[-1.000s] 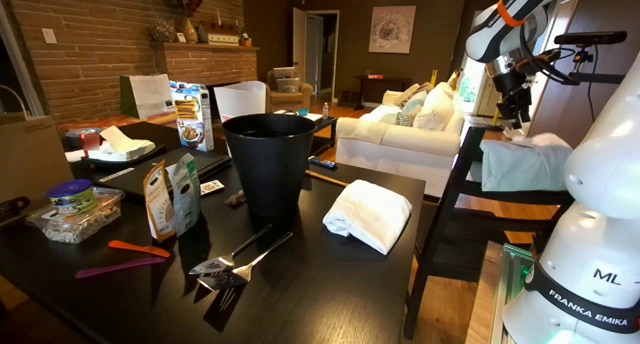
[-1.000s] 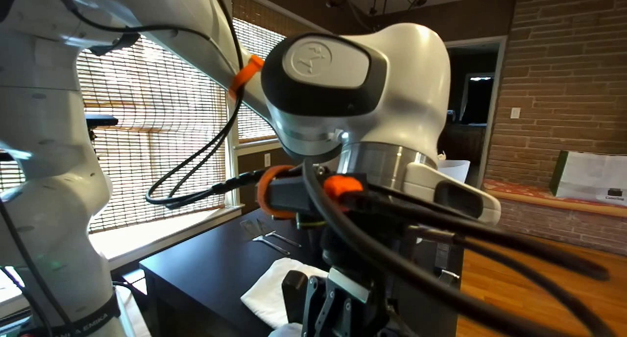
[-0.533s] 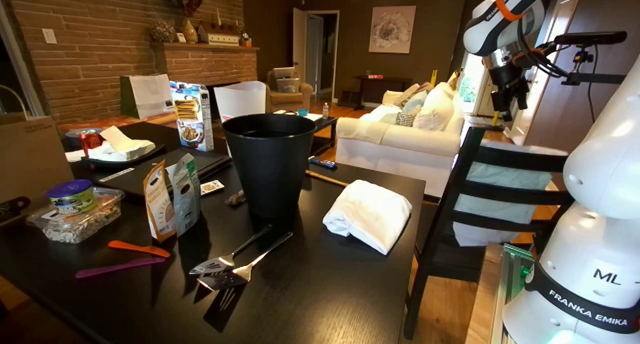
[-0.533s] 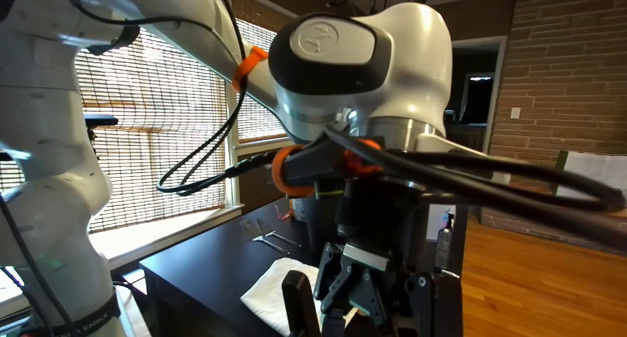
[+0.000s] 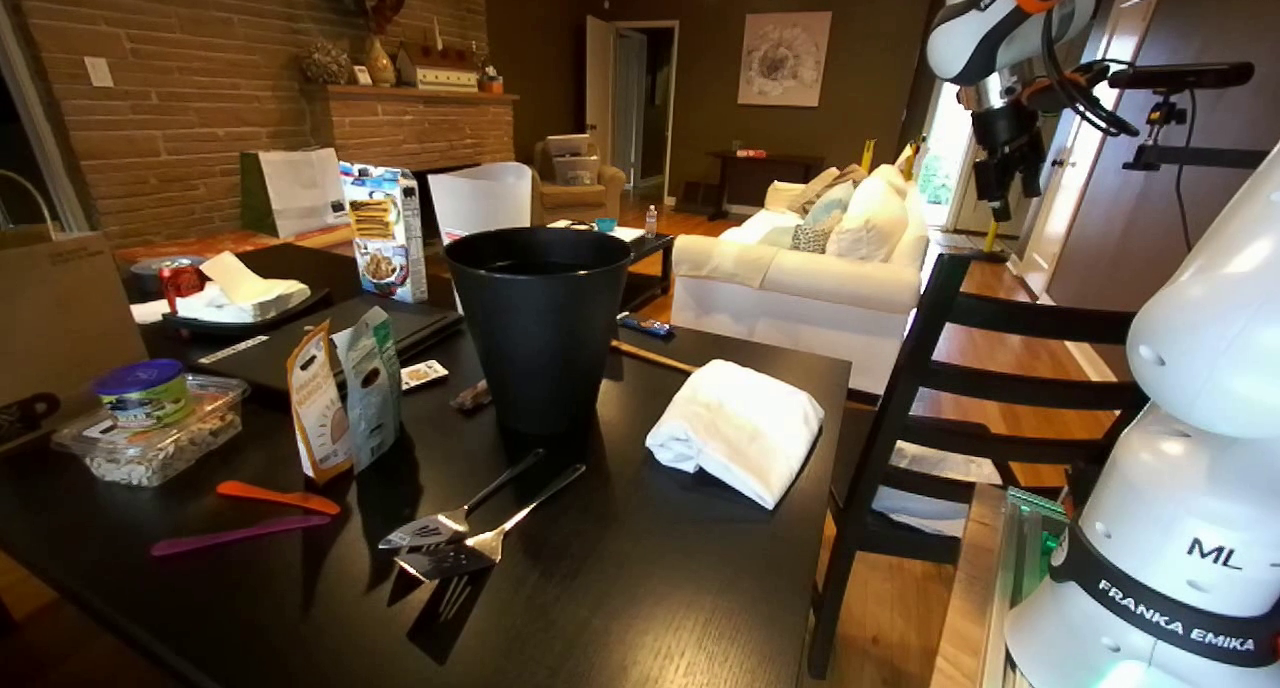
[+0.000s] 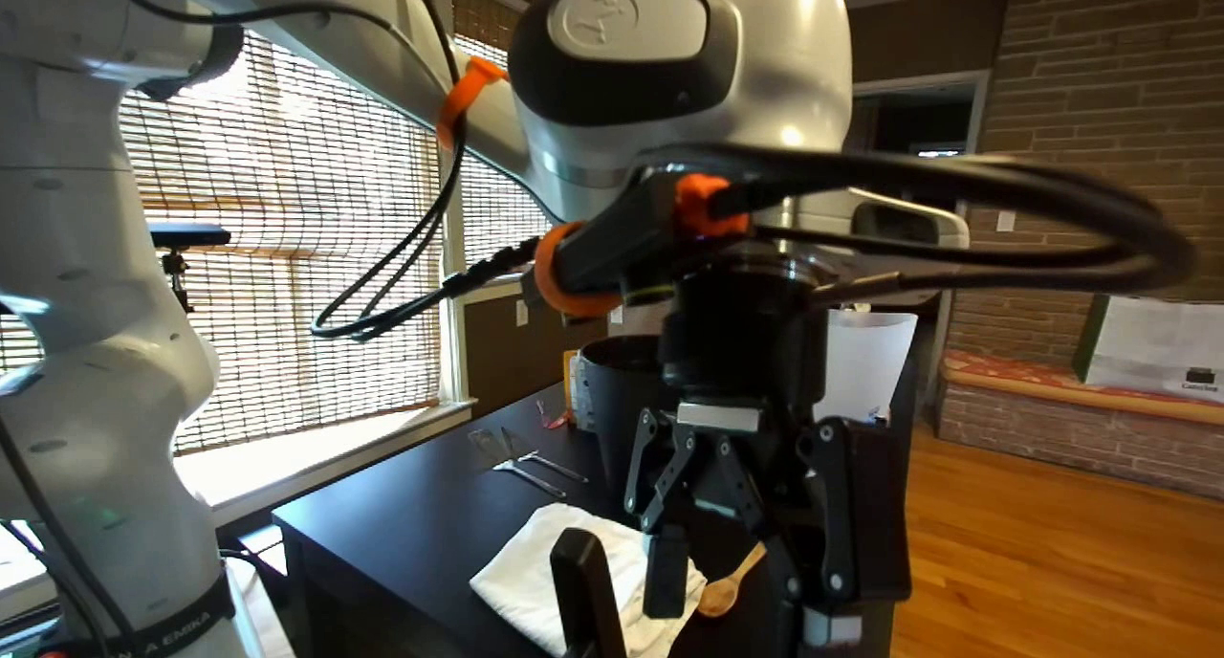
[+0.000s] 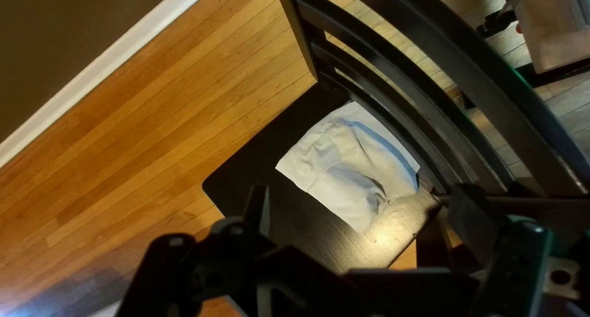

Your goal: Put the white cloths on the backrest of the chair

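Black wooden table (image 5: 650, 583) bearing a folded white fabric cloth (image 5: 738, 428) near one edge, a tall, tapered black bin (image 5: 540, 348), and two slotted metal spatulas (image 5: 440, 530); beside it, a black wooden ladder-back chair (image 5: 1030, 386), its flat seat (image 7: 295, 213) carrying a rumpled white fabric cloth (image 7: 341, 165).

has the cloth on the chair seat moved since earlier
Yes, down: in an exterior view, the cloth dropped from the chair's top slat to well below.
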{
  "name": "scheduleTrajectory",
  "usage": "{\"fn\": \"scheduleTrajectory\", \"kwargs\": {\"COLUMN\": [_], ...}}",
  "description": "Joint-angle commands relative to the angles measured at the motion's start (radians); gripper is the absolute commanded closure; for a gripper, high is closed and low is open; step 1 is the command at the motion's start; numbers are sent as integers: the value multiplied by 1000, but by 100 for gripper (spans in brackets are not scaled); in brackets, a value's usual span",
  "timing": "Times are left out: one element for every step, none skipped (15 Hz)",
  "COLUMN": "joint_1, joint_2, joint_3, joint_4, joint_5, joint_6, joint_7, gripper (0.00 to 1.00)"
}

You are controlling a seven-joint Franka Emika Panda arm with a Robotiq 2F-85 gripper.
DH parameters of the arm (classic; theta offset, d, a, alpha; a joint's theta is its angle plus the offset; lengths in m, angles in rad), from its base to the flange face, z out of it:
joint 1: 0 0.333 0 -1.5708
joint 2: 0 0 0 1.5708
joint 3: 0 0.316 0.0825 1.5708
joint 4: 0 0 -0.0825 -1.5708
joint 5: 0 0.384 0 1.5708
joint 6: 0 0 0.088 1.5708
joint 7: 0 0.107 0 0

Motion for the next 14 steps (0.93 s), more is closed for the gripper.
{"fn": "scheduleTrajectory", "kwargs": {"joint_1": [-3, -1, -1, 2, 5, 11, 17, 28, 39, 50, 65, 81, 95, 109], "joint_2": [-49, -61, -69, -85, -95, -116, -129, -152, -175, -201, -227, -259, -281, -306], "joint_3": [16, 20, 23, 26, 30, 35, 40, 48, 60, 75, 89, 110, 126, 151], "joint_4": [-10, -10, -10, -14, -14, -21, -23, -34, -45, -59, -76, -105, -124, -156], "joint_5": [19, 20, 23, 34, 48, 82, 113, 155, 187, 216, 240, 251, 265, 251], "joint_6": [-7, -9, -9, -4, -3, -3, -9, -23, -38, -67, -93, -114, -138, -174], "joint_7": [-26, -26, -27, -30, -35, -48, -61, -75, -85, -90, -97, -91, -88, -66], "gripper": [0, 0, 0, 0, 0, 0, 0, 0, 0, 0, 0, 0, 0, 0]}}
